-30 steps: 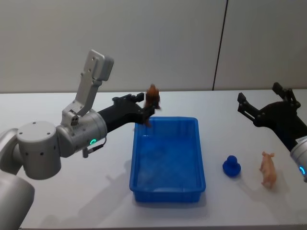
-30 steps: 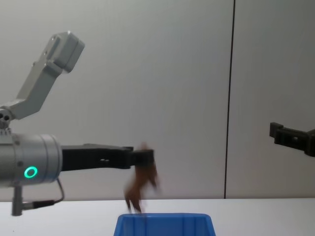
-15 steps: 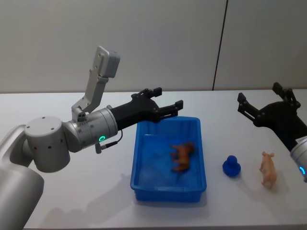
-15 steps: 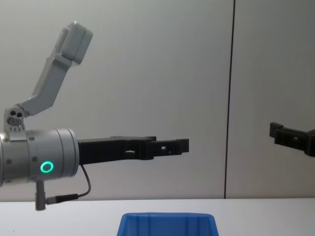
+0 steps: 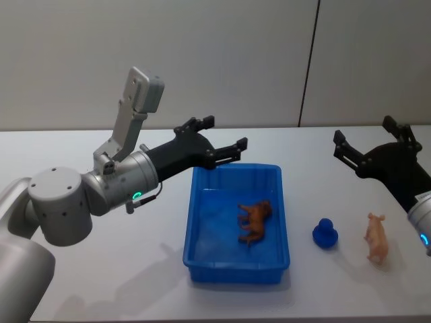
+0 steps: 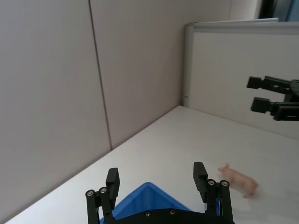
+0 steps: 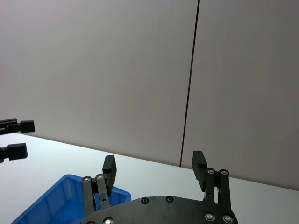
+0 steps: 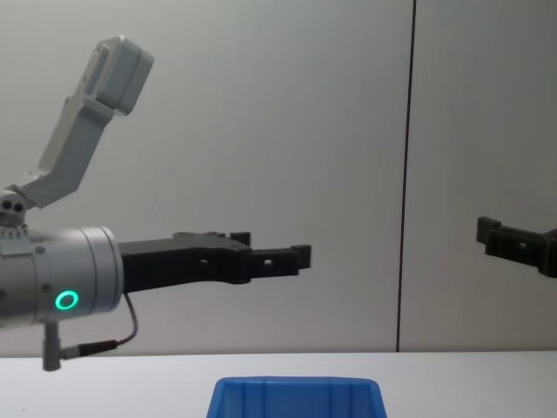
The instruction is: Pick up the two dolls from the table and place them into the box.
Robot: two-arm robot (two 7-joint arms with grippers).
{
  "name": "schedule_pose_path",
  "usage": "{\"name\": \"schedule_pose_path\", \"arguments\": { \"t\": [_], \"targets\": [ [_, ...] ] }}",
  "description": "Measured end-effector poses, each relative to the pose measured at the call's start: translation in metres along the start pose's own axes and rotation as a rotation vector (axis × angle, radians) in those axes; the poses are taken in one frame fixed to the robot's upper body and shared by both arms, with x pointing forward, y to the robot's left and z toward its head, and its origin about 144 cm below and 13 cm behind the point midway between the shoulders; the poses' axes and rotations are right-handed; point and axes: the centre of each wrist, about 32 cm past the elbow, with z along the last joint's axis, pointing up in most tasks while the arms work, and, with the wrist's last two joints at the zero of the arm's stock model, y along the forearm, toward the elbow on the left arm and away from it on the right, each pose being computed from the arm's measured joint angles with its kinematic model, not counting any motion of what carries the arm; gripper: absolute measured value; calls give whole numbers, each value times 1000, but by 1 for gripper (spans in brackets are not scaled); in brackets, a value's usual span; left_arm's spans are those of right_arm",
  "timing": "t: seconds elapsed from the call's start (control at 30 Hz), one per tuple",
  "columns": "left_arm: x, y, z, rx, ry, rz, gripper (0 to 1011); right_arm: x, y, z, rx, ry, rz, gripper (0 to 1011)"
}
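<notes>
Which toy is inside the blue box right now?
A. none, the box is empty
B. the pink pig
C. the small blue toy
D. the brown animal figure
D: the brown animal figure lies on the floor of the blue box, while the pink pig and small blue toy sit on the table to its right. The left gripper hangs open over the box's far rim, and the right gripper is open at the far right.

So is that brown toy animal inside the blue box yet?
Inside: the brown toy animal rests on the floor of the box, within its walls.
</notes>
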Motion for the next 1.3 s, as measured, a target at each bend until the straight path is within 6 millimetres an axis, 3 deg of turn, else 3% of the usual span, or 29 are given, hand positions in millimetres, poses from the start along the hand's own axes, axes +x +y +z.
{"name": "schedule_pose_path", "arguments": {
  "t": [0.73, 1.3],
  "targets": [
    [-11, 23, -5, 11, -220, 320, 1001, 1, -1, -1, -14, 8, -19, 1001],
    [-16, 35, -10, 16, -362, 526, 1001, 5, -13, -12, -169, 70, -196, 1001]
  ]
}}
